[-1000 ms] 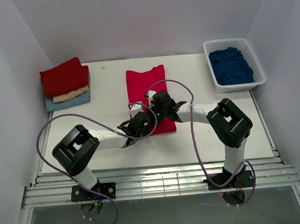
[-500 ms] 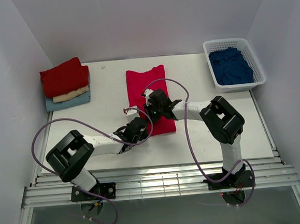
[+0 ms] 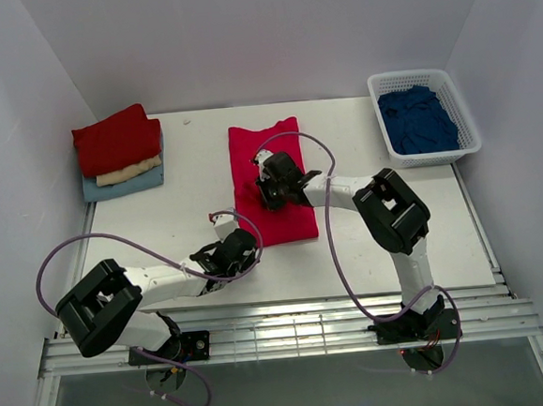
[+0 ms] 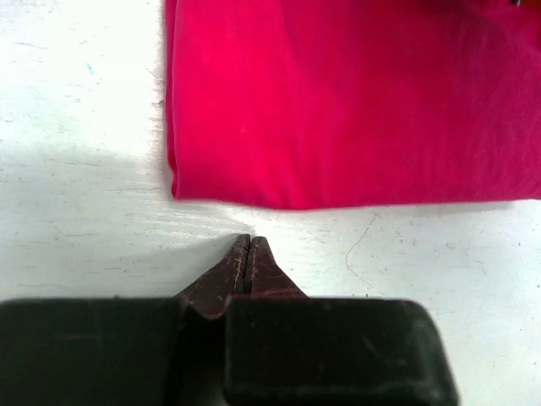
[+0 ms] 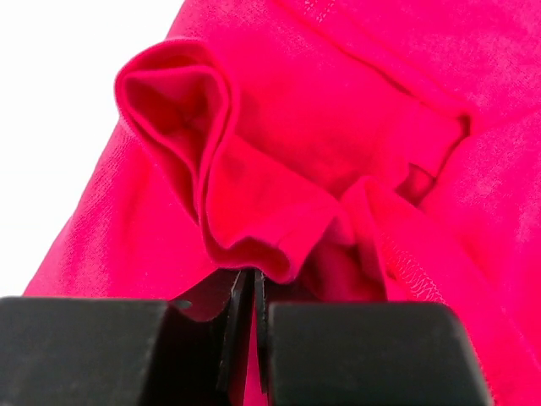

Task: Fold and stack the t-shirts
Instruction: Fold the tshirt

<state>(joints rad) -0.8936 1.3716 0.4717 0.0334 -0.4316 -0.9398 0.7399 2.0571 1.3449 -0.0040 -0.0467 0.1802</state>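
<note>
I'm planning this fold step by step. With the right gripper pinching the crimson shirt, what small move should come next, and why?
Probably raise the right gripper slightly and draw its pinched fold toward the far end. It is shut on a bunched ridge of the crimson shirt, while the left gripper sits shut on bare table, off the cloth.

No readable text, label or number anywhere
</note>
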